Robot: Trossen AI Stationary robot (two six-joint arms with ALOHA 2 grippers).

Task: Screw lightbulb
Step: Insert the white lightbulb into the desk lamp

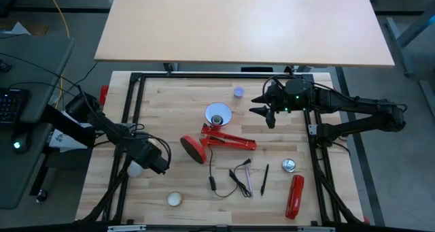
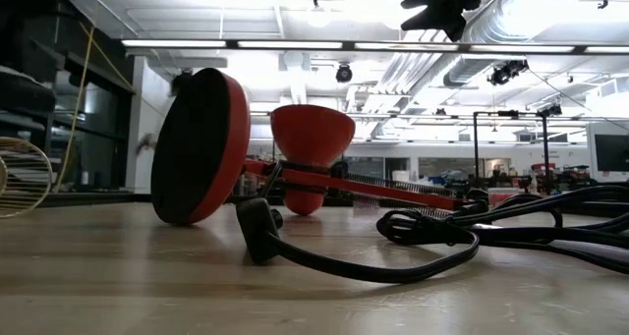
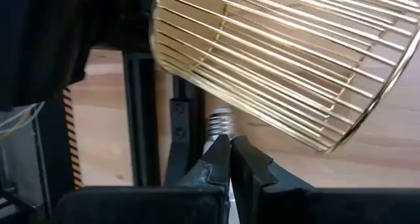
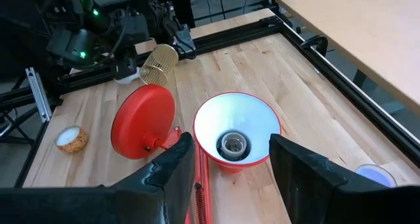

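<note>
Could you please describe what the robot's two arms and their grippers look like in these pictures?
Both arms are dark, nearly black, jointed links ending in a two-finger gripper. The left gripper has slim, tapered dark fingers. The right gripper has broad, matte black fingers with angular edges. A green light glows on the right arm's wrist housing, and another on the left arm's as the right wrist view shows it. Black cables run along the left arm.

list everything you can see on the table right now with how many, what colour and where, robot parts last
lamp: 1, red, lying mid-table, empty socket
lightbulb: 1, white, left edge, by left gripper
wire cage: 1, gold, left side near bulb
small pot: 1, white top, brown sides, front left
cord: 1, black, front centre
pen: 1, black, right of cord
red tool: 1, front right
metal disc: 1, silver, above red tool
cup: 1, purple, back centre
left gripper: fingers close together at bulb's base
right gripper: open, right of lamp shade
</note>
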